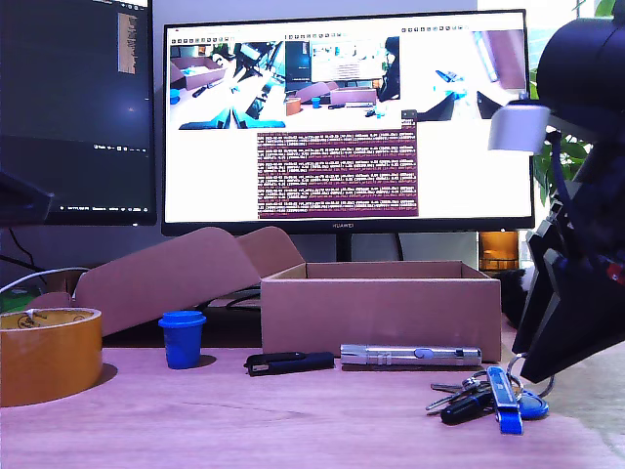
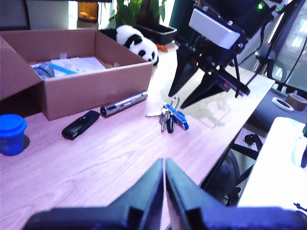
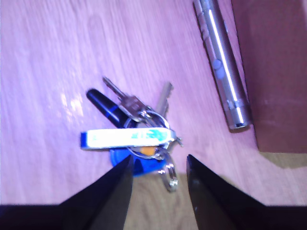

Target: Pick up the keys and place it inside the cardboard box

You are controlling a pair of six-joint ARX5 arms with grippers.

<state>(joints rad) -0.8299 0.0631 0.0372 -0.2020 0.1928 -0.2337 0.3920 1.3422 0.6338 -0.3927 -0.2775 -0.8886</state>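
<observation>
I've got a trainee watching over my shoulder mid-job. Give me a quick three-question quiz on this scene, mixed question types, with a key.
1. True or false: the bunch of metal keys with the blue tag already lies inside the low brown cardboard box.
2. Which gripper hangs over the keys with its jaws apart? A) my first gripper B) my second gripper
3. Fill in: between the keys and the box lies the silver ____.

Key: 1 false, they lie on the wooden table; 2 B; 3 flashlight.
</observation>
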